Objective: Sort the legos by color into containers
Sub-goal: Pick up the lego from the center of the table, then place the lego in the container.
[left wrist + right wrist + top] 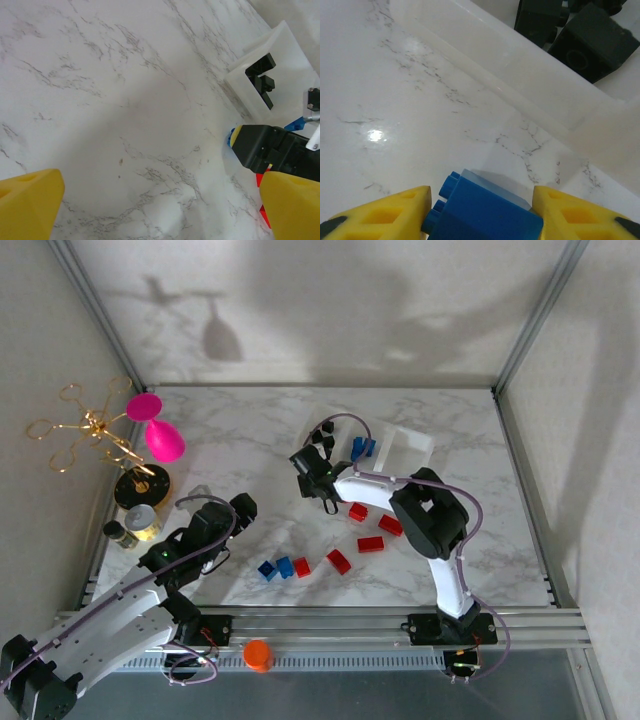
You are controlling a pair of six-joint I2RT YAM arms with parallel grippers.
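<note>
Yellow fingers (380, 212) of the right gripper (481, 202) press against both sides of one blue brick (487, 220). The brick is held low over the marble table (395, 100) just beside the near wall of the white tray (520, 65), and the frame edge cuts off its lower part.

Seen from above, five red bricks (371, 544) lie loose on the table near the right forearm. Two loose blue bricks (275, 568) lie beside the leftmost red one. The tray has three compartments. The left one holds black bricks (322, 437), about four, though they overlap and are hard to count. The middle one holds what look like two sorted blue bricks (362, 447).

The right arm rises from its base, folds at the elbow and runs left, with its wrist tipped down at the tray's near side. From above, its body covers the gripped brick.

The left gripper (240, 508) is spread wide and holds nothing. It hovers over bare marble, and its arm lies low from the near-left corner.
</note>
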